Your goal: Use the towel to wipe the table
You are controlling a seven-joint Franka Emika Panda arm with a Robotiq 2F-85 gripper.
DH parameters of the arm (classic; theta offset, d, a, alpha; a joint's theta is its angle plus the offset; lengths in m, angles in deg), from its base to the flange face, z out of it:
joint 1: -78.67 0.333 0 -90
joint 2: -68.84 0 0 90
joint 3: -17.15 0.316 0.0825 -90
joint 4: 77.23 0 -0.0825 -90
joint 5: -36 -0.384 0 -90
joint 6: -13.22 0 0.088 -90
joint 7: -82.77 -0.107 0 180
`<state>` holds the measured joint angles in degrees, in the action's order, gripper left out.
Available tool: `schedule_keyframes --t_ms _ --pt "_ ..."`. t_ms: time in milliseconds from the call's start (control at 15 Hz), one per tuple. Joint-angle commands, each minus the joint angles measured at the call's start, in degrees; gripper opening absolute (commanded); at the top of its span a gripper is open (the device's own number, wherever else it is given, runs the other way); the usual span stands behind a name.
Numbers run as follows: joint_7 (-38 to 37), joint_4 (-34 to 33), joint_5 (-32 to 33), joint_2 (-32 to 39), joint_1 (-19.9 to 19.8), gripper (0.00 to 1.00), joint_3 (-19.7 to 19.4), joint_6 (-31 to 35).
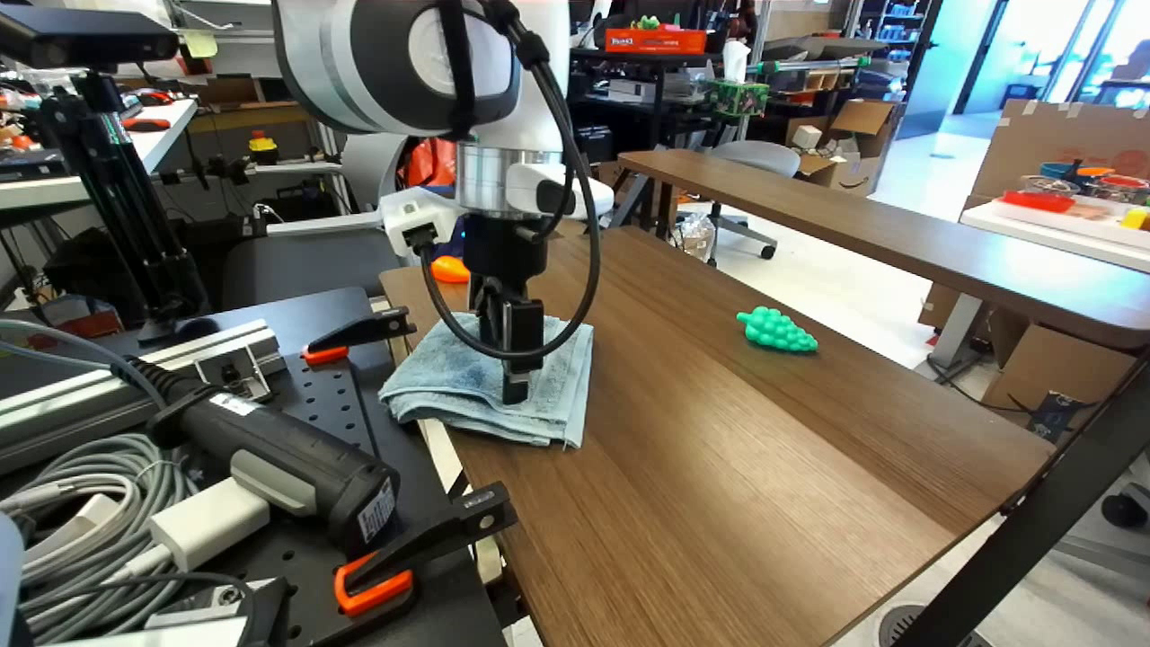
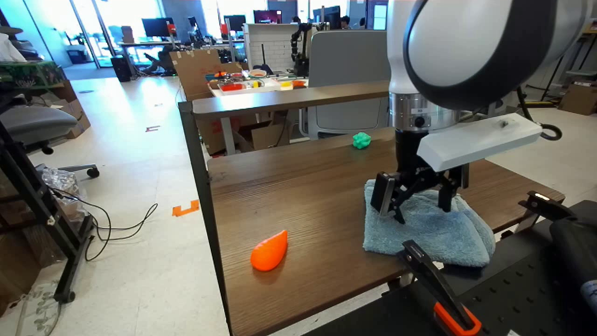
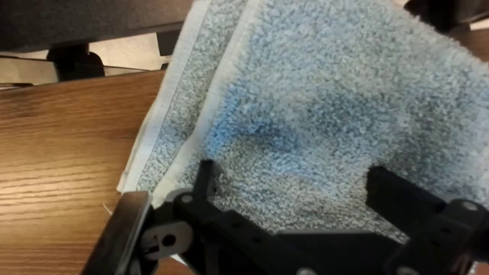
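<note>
Probable grasping step of the wiping task. The pale grey-blue, looped-pile towel (image 2: pixel 419 245), folded roughly square and rumpled, lies on the long rectangular table (image 1: pixel 719 467) with the dark brown wood-grain top; one side of the towel overhangs the tabletop's edge, as the wrist view shows, toward the black, hole-pierced board (image 2: pixel 494 289). Directly over the towel, the black two-fingered gripper (image 2: pixel 422 213) points downward, its fingers (image 3: pixel 393 198) apart with cloth visible between them; whether the tips press into the pile cannot be told. This spacing probably serves to gather a fold, since soft cloth laid flat offers little to pinch. The overhang may fold under when the towel is drawn inward, and a black clamp with orange trim (image 1: pixel 364 330), just beside the towel, could snag it. Well apart from the towel, the bright green, knobbly, cluster-shaped object (image 1: pixel 780 330) and the glossy orange teardrop-shaped object (image 2: pixel 269 252) rest on the table; wiping strokes would presumably need to pass around them.
</note>
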<state>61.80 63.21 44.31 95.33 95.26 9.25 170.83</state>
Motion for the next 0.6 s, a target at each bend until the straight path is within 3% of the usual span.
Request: schedule_keyframes --t_ms 0,333,533 --pt "-6.5 0.3 5.1 0.0 4.4 1.0 -5.1 -0.1" --pt "-18.3 -6.6 6.1 4.0 6.3 1.0 -12.9 -0.8" --pt "-25.4 -10.1 10.7 7.4 8.9 1.0 -18.7 0.2"
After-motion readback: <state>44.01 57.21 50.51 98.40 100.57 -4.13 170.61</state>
